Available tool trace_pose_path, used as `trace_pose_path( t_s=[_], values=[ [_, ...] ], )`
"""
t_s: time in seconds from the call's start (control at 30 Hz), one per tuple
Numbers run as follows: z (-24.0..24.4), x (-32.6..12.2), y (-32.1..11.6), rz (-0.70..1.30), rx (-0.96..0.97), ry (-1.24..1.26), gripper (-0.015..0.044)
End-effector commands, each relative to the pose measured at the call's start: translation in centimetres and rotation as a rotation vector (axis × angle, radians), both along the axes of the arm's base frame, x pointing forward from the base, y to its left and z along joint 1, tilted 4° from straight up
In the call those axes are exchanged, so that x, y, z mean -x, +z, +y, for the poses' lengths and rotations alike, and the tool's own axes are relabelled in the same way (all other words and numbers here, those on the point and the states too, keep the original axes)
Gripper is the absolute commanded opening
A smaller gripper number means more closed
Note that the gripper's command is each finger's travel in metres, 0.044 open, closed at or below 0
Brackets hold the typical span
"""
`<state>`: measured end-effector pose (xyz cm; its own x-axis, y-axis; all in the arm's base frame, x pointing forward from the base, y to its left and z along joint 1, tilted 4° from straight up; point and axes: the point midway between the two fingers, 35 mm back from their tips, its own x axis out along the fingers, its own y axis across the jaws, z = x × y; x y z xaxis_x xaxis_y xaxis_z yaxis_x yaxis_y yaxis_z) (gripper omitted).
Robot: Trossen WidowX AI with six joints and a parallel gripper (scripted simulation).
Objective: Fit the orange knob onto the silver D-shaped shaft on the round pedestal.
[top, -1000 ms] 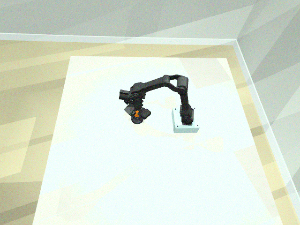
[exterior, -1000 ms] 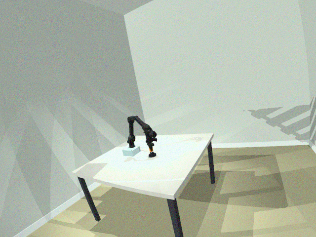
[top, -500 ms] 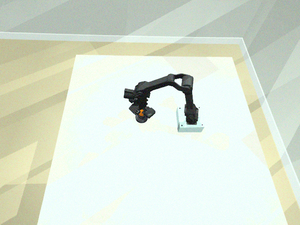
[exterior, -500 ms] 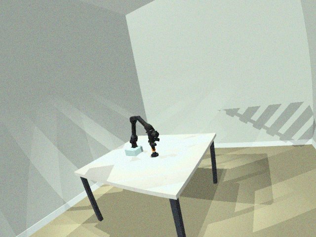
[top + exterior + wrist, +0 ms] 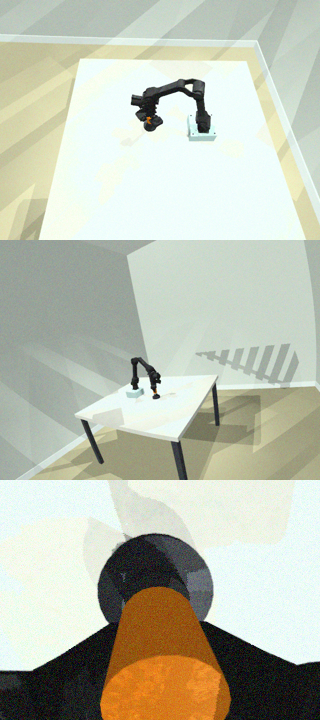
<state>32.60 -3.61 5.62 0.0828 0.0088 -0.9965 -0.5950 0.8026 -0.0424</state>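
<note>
White desk (image 5: 180,186) (image 5: 144,415) on dark legs, tan floor beneath, pale grey walls behind. Black arm (image 5: 168,89) (image 5: 134,371) stands on a pale blue-green base block (image 5: 193,138) (image 5: 131,395), set in from the desk's edges. Tool (image 5: 149,119) (image 5: 154,390) (image 5: 158,630) points down, its fingers pinching the orange knob (image 5: 148,119) (image 5: 156,391) (image 5: 160,635). Knob sits between the fingertips, one dark finger on either side in the wrist view, over the dark round pedestal (image 5: 149,126) (image 5: 156,396) (image 5: 202,592). Pedestal rests on the desk, well in from every corner. Shaft hidden; whether the knob touches it, cannot tell.
</note>
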Motion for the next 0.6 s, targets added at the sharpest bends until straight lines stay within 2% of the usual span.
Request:
trace_pose_path(
  t_s=[0.0,0.57],
  values=[
    [-0.01,-0.25,0.0,-0.009,-0.001,-0.012,0.0],
    [-0.03,-0.05,0.48,-0.009,-0.003,-0.038,0.0]
  ],
)
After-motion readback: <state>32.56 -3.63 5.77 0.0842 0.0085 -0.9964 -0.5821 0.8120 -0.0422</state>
